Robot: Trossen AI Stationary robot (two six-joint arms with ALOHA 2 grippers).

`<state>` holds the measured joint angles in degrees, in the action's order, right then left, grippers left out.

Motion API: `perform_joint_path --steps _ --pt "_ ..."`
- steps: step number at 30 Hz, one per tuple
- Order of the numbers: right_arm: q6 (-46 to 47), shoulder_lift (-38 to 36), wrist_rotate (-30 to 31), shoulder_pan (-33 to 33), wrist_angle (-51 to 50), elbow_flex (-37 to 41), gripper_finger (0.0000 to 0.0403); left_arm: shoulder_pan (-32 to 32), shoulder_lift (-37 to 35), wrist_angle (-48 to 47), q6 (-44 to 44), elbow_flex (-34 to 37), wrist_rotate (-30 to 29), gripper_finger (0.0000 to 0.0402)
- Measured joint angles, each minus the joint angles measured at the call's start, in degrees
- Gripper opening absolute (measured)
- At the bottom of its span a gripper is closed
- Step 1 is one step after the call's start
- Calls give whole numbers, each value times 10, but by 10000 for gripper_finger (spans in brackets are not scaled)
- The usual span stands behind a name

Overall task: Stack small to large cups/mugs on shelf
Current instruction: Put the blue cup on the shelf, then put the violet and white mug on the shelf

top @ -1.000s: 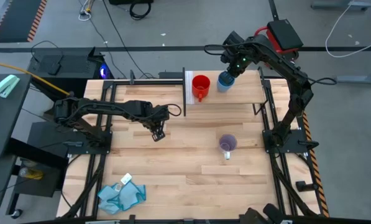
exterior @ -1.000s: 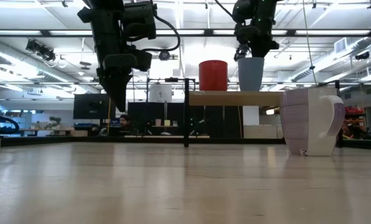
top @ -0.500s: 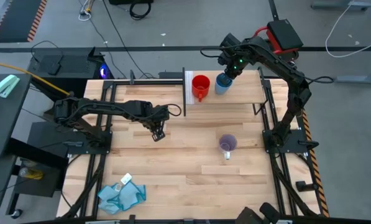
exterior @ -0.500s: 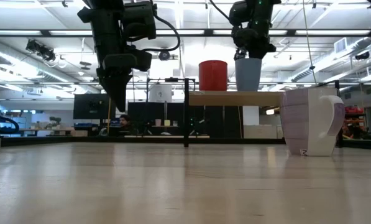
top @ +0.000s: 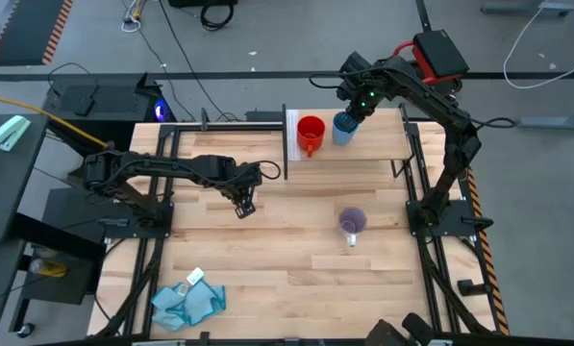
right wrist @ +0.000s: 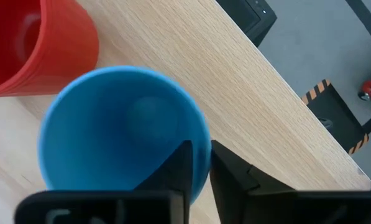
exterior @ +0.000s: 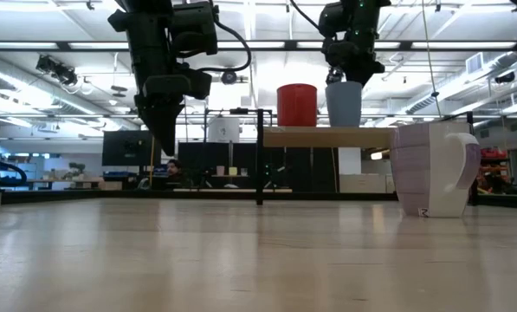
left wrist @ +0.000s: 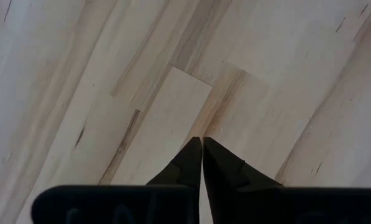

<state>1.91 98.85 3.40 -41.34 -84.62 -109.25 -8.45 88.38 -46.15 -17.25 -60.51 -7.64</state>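
The blue mug (top: 343,129) stands upright on the shelf (top: 383,144) beside the red mug (top: 311,134), both also in the low view: blue mug (exterior: 344,104), red mug (exterior: 297,105). My right gripper (right wrist: 198,163) is above the blue mug, opening at its rim. The lilac mug (top: 352,222) stands on the tabletop, large at the right of the low view (exterior: 433,169). My left gripper (top: 244,207) hangs shut over bare tabletop, its fingertips (left wrist: 202,149) together. My right gripper is letting go of the blue mug's rim (right wrist: 201,146), one finger inside the cup and one outside, coming from above and pointing down. The mug stands upright with its base on the shelf (exterior: 345,126).
A light-blue cloth (top: 186,302) lies near the table's near left corner. Black shelf posts (exterior: 259,156) stand at the shelf's left end. Wide bare tabletop (top: 267,240) lies between the arms.
My right gripper has carried the blue mug a short way toward the table's left along the shelf, closer to the red mug, and lowered it slightly. It has begun to let go. The left arm stayed still.
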Motion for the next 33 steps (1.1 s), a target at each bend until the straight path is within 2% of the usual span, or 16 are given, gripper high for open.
perform_joint_path --steps 6,14,25,29,33 --pt "0 0 0 0 0 0 76 0 0 0 0 0 0 17" --pt "5 -2 0 0 -2 -4 92 0 0 0 0 0 0 28" --pt "44 -4 8 0 -57 -106 101 0 0 0 -1 0 0 31" --pt "68 -32 13 8 -54 -129 101 0 0 0 -1 0 0 38" --pt "96 -87 12 31 -53 -118 101 0 0 0 -1 0 0 41"
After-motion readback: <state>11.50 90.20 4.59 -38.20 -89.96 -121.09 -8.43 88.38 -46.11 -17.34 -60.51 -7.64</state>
